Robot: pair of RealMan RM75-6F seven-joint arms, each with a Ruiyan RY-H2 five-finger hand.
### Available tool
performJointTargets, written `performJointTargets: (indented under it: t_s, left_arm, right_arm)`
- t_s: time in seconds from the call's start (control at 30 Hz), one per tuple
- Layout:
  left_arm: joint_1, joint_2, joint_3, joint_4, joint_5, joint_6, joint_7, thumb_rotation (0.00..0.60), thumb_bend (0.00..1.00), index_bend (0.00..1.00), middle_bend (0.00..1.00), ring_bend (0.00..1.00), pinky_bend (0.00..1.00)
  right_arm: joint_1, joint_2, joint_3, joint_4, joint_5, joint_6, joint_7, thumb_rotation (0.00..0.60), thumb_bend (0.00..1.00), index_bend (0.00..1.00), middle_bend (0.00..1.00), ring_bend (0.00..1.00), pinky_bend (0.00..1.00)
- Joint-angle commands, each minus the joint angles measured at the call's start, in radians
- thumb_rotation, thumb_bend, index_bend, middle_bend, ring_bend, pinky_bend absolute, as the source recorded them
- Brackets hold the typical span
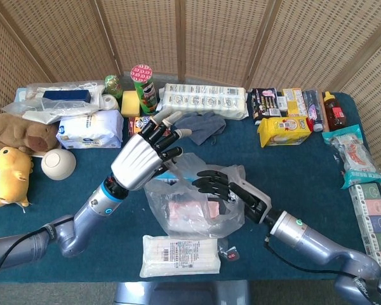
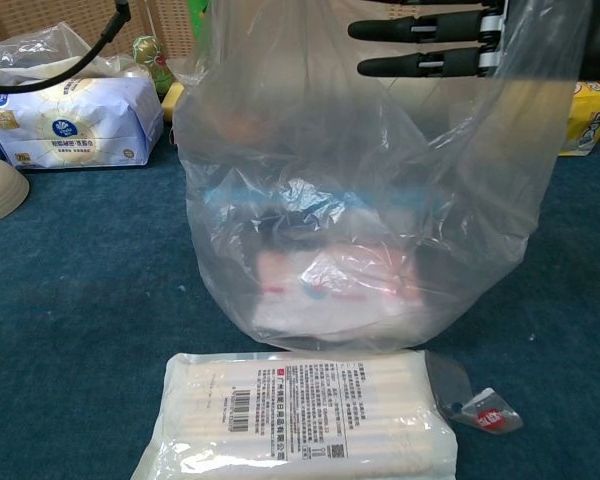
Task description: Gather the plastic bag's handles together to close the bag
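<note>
Two robot hands meet over a clear plastic bag [image 1: 193, 206] standing near the front middle of a blue tabletop [image 1: 317, 171]. At the bag's upper left edge, the left robot hand [image 1: 143, 162] is raised with its silver back to the head camera and its dark fingers spread apart; whether they pinch any plastic cannot be told from either view. From the other side, the right robot hand [image 1: 225, 187] reaches in across the bag's mouth, and the chest view shows its black fingers [image 2: 430, 45] stretched out straight in front of the raised film, which drapes around them; a firm grip cannot be confirmed. Inside the bag lie a pink-and-white packet [image 2: 325, 285] and a blue-edged item, blurred by the wrinkled plastic. Just in front of the bag lies a flat white package [image 2: 300, 415] with a printed label and barcode, and a small clear wrapper with a red tag [image 2: 485, 412] sits beside its right end. Groceries line the far edge of the tabletop, among them a green snack can [image 1: 142, 89], a blue tissue pack [image 1: 90, 130] and a yellow bag [image 1: 284, 131]; plush toys [image 1: 9, 162] and a white bowl [image 1: 58, 164] sit at left.
</note>
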Motion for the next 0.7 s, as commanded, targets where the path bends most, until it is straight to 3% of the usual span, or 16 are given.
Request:
performJointTargets:
  t_s: [0.03, 0.7]
  left_arm:
    - [-0.004, -0.002, -0.002, -0.001, 0.000, 0.000, 0.000, 0.600, 0.23, 0.62, 0.32, 0.08, 0.09]
    - [-0.016, -0.003, 0.003, 0.000, -0.015, -0.007, -0.006, 0.600, 0.23, 0.62, 0.32, 0.08, 0.09]
  right_arm:
    - [0.004, -0.005, 0.006, 0.002, 0.014, -0.010, -0.007, 0.206, 0.13, 0.16, 0.21, 0.14, 0.09]
    - [0.001, -0.061, 0.062, 0.066, 0.090, -0.030, -0.056, 0.196, 0.13, 0.16, 0.21, 0.14, 0.06]
